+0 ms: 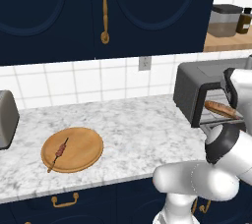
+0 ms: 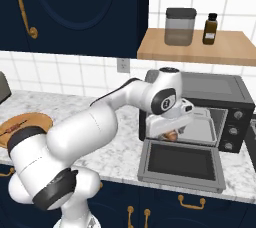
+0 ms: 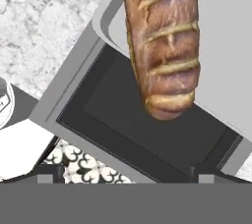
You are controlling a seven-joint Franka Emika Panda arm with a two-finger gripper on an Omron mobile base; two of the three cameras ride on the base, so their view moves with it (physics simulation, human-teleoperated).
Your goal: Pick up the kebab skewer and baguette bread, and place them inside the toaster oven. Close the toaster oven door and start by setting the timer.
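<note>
The marble desk (image 1: 128,120) runs under the dark blue cabinets (image 2: 75,7); its left end is cut off by the left base view's edge, where a silver toaster (image 1: 6,119) shows only in part.

The oven (image 2: 227,104) stands on the desk at the right, below a wooden shelf (image 2: 195,49); the arm (image 2: 90,127) crosses in front of the oven's left side in the right base view and hides much of its mouth; in the left base view the arm's white links cover the oven's right half.

The door (image 2: 182,164) lies dropped open and flat, in front of the oven, its window facing up.

The board (image 1: 72,149), round and wooden, lies on the desk well to the left of the oven; in the right base view much of it shows at the left edge, partly covered by the arm's links.

The baguette (image 3: 165,46) lies inside the oven on the light grey tray (image 3: 224,46), one tapered end reaching over the tray's front lip above the door; its far end is cut off at the top of the hand view; in the right base view only a brown scrap shows beneath the hand.

The jaws are released and wide apart at the oven's mouth, their tips (image 3: 125,174) low on either side, the baguette's near end between and beyond them, untouched.

The skewer (image 1: 60,153) lies across the board, far left of the oven; its meat chunks are too small to make out singly.
</note>
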